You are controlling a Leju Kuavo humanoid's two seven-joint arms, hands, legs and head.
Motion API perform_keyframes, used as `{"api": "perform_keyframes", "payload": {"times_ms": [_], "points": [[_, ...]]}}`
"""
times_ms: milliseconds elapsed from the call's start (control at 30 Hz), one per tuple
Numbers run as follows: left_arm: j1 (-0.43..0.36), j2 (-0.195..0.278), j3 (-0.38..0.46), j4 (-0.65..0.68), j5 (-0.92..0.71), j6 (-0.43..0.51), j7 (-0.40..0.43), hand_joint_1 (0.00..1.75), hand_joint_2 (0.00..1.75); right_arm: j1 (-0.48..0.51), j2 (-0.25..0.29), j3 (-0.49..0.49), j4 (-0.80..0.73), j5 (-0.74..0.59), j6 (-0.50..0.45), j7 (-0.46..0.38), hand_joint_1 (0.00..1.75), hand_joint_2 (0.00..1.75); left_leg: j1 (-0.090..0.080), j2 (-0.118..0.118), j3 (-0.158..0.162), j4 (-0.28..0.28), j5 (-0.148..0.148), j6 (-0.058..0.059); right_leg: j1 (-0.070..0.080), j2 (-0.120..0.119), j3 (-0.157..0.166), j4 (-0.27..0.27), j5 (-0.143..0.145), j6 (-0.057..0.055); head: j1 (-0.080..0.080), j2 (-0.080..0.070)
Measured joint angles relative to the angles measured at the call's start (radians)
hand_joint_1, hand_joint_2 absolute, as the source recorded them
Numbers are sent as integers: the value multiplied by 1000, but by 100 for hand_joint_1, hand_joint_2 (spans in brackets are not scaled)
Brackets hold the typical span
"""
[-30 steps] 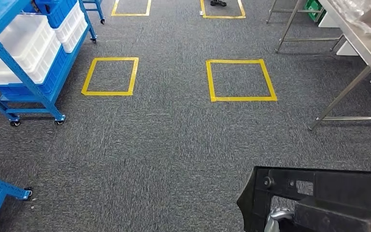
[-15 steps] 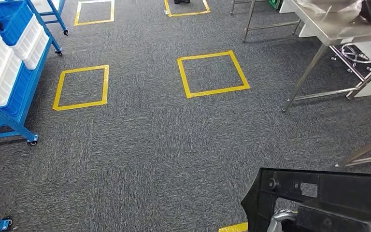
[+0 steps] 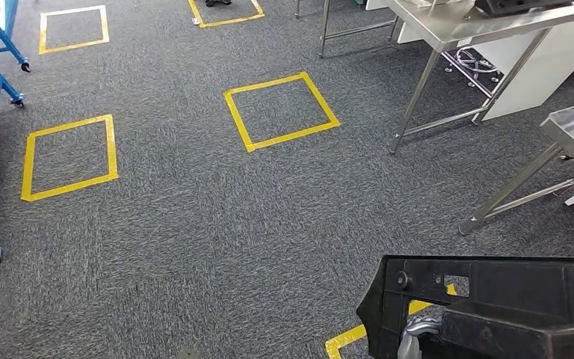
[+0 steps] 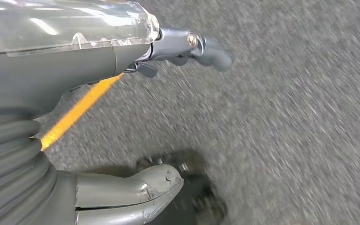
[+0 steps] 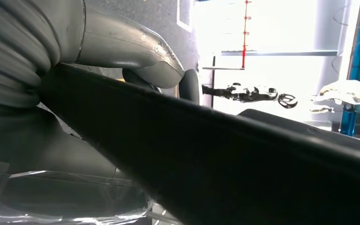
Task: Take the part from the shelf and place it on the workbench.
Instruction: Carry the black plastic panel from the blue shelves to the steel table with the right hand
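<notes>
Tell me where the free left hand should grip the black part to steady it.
Likely the black part's near-left corner, where its flat top wall turns down, coming in from the robot's left. That end juts out bare in the head view, while the right hand already holds it. The left hand hangs over carpet, holding nothing.

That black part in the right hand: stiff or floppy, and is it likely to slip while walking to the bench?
The black part looks like rigid moulded plastic: straight edges, no sag beyond the right hand. Probably light for its size, being hollow-looking with cut-outs. It is broad and held near one end, so it may swing or twist; its smooth surface could slip.
</notes>
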Motion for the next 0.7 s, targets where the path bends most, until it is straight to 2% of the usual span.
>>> {"api": "perform_keyframes", "payload": {"times_ms": [67,100,133,167,200,233,300,333,367,433,467,500,567,600,633,667,700], "points": [[1,-4,-1,0,-1,-5,1,0,175,-3,0,-1,2,-4,4,0,175,175,-2,26,0,-5,2,7,1,-55,-54,111,-61,6,6,0],[3,-5,-1,0,-1,-7,2,0,175,-4,0,-2,3,-5,5,0,175,175,-4,41,-1,-4,2,8,0,-66,-85,175,-87,9,7,0],[4,-5,-1,0,-1,-8,3,0,175,-3,0,-3,4,-6,6,0,175,175,-5,57,-1,-4,1,9,-1,-71,-107,219,-98,12,7,0],[4,-5,-2,0,-1,-8,3,0,175,-3,0,-4,6,-8,6,0,175,175,-6,71,0,-4,0,9,-2,-75,-111,228,-91,12,7,0],[3,-6,-2,0,-1,-8,4,0,175,-3,0,-6,6,-8,6,0,175,175,-6,84,1,-4,-2,9,-2,-80,-94,197,-66,12,7,0],[2,-6,-2,0,-1,-8,4,0,175,-3,0,-7,7,-9,7,0,175,175,-6,95,5,-4,-4,7,-1,-90,-58,133,-31,10,7,0],[-1,-8,-4,0,-1,-8,4,0,175,-4,0,-8,7,-9,7,0,175,175,-10,114,11,-4,-10,1,7,-130,14,0,14,0,7,0],[-1,-8,-4,0,-1,-8,4,0,175,-4,0,-8,7,-9,7,0,175,175,-12,123,14,-3,-12,-3,11,-142,33,-38,22,-4,6,0],[-2,-9,-5,0,-1,-8,4,0,175,-4,0,-9,7,-9,7,0,175,175,-14,131,16,-3,-14,-8,16,-146,38,-51,19,-8,6,0],[-3,-12,-7,0,-2,-8,4,0,175,-3,1,-10,7,-10,8,0,175,175,-15,144,20,-4,-19,-17,15,-125,35,-55,23,-17,6,0],[-4,-13,-8,0,-2,-8,4,0,175,-2,1,-10,7,-9,8,0,175,175,-14,133,20,3,-27,-22,12,-114,36,-60,26,-22,5,0],[-5,-14,-8,0,-2,-8,5,0,175,-2,2,-11,7,-9,8,0,175,175,-13,112,12,25,-44,-27,8,-105,38,-65,30,-28,4,0],[-4,-14,-9,0,-3,-8,8,0,175,-2,5,-13,7,-6,8,0,175,175,-9,57,-36,135,-104,-35,4,-84,39,-69,34,-36,0,0],[-2,-14,-9,0,-4,-8,10,0,175,-2,7,-13,7,-4,9,0,175,175,-8,44,-69,205,-133,-37,4,-73,39,-68,34,-38,-1,0],[-1,-13,-10,0,-5,-8,13,0,175,-2,8,-14,7,0,9,0,175,175,-8,40,-97,260,-149,-38,5,-60,39,-67,34,-39,-1,0],[1,-13,-11,0,-8,-7,15,0,175,-1,9,-14,7,4,10,0,175,175,-8,38,-111,282,-144,-39,5,-46,40,-66,34,-39,-1,0],[1,-13,-13,0,-11,-5,16,0,175,-1,10,-15,8,7,10,0,175,175,-7,37,-106,263,-119,-39,5,-32,41,-64,33,-38,-1,0]]}}
